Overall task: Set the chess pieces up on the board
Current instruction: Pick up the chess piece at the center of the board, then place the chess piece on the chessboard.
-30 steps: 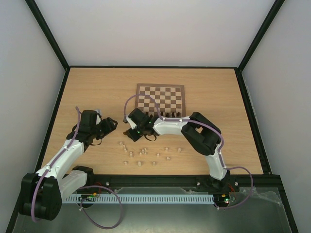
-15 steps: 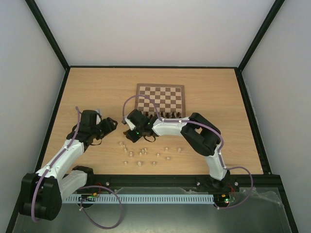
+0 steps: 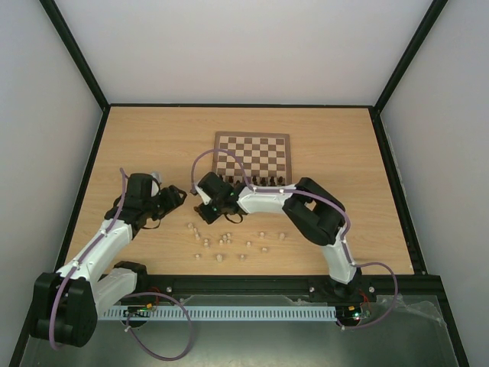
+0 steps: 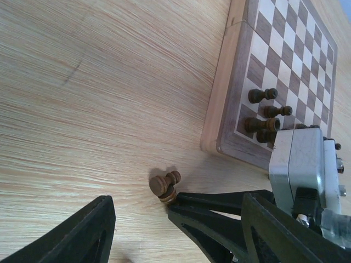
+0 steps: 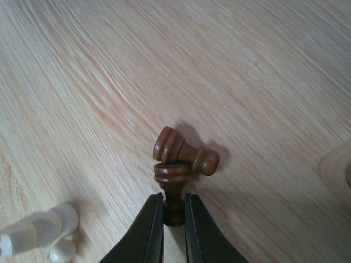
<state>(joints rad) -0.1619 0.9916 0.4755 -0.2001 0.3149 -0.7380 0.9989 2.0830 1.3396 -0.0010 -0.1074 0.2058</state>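
Just off the near left corner of the board [image 3: 252,136], my right gripper [image 3: 200,208] is low on the table. In the right wrist view it [image 5: 174,201] is shut on the thin end of a dark brown pawn [image 5: 173,185]. A second dark pawn [image 5: 186,152] lies on its side against the held one's base. My left gripper [image 3: 177,197] hangs open a little to the left, its fingers [image 4: 82,233] either side of that spot and empty. Several dark chess pieces [image 4: 262,96] stand along the board's near rows.
Several pale chess pieces [image 3: 225,241] lie scattered on the table in front of the board, between the two arms. One pale piece [image 5: 38,227] lies just left of my right gripper's fingers. The board's wooden frame [image 4: 219,118] rises close beyond the dark pawns.
My right gripper's jaws have closed on the dark pawn, and the wrist has shifted slightly left and away. The left arm has stayed put.
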